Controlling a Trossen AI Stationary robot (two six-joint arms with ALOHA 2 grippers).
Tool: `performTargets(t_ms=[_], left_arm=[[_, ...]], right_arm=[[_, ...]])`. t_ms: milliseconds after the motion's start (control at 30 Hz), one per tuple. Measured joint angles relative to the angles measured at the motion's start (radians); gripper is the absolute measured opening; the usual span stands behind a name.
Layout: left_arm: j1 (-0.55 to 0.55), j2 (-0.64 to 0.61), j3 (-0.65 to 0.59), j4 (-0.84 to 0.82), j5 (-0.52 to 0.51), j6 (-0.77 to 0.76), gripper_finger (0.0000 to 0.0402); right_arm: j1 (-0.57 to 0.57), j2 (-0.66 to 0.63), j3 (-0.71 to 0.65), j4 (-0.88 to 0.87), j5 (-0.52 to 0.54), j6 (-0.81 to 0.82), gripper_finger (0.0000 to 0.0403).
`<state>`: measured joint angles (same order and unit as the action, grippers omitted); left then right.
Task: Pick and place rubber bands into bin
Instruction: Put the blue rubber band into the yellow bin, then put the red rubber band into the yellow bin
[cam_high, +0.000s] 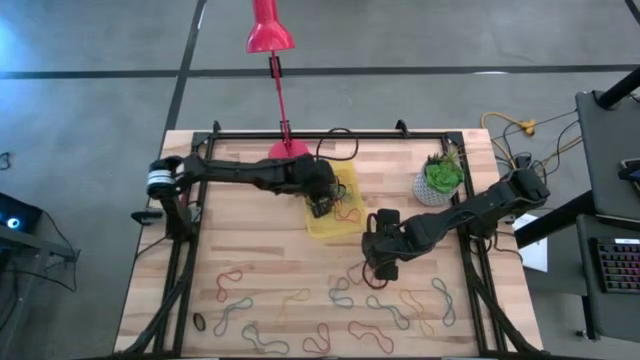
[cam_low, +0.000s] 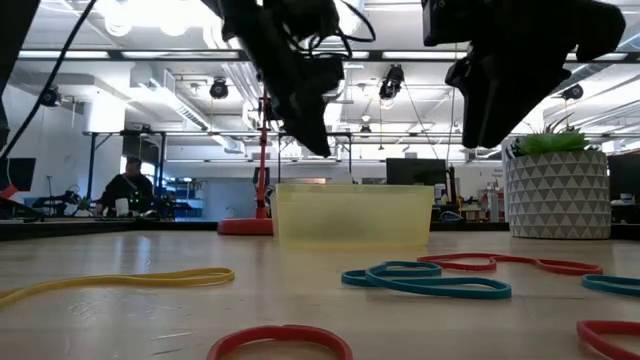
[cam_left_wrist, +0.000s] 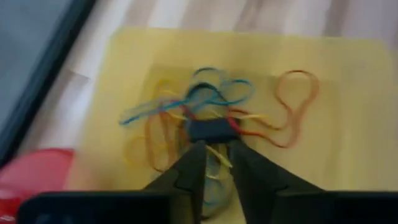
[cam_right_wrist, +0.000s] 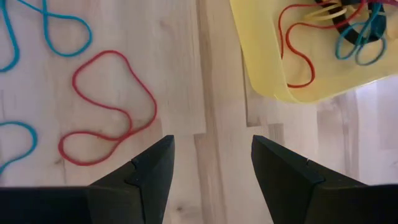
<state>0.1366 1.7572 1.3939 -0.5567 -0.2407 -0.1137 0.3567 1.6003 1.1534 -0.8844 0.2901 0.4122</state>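
Note:
The yellow bin (cam_high: 338, 226) (cam_low: 350, 215) sits mid-table with a heap of coloured rubber bands (cam_left_wrist: 205, 106) in it. My left gripper (cam_high: 322, 205) (cam_left_wrist: 216, 146) hangs over that heap, its fingers a narrow gap apart, with a yellow strand (cam_left_wrist: 214, 157) showing between them. My right gripper (cam_high: 385, 268) (cam_right_wrist: 211, 146) is open and raised over bare wood, between the bin's near corner (cam_right_wrist: 267, 74) and a red band (cam_right_wrist: 106, 106) lying flat. Many loose bands (cam_high: 300, 300) (cam_low: 430, 280) lie along the near part of the table. My left gripper points down into the bin over the heap. I cannot tell whether its fingertips (cam_left_wrist: 193, 155) touch the yellow strand or the dark band (cam_left_wrist: 211, 130) just below them.
The red lamp base (cam_high: 288, 150) (cam_low: 245, 226) stands just by the bin's far left corner. The white plant pot (cam_high: 440, 182) (cam_low: 557, 190) is at the far right. Black cables run along the table's frame. A person (cam_low: 125, 190) sits far off in the room.

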Motion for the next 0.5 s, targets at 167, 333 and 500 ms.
performTargets(t_ms=[167,333,500], left_arm=[[-0.102,-0.051,-0.007,-0.157,0.014,-0.061,0.0120],[-0.297,-0.152,-0.012,-0.408,0.033,-0.118,0.0141],[-0.509,-0.198,-0.057,-0.472,0.042,-0.186,0.0141]], right_arm=[[0.007,-0.004,0.000,-0.001,0.000,-0.007,0.0201],[0.007,-0.003,0.000,0.003,0.000,-0.037,0.0201],[0.005,-0.003,0.000,0.031,0.001,-0.085,0.0201]])
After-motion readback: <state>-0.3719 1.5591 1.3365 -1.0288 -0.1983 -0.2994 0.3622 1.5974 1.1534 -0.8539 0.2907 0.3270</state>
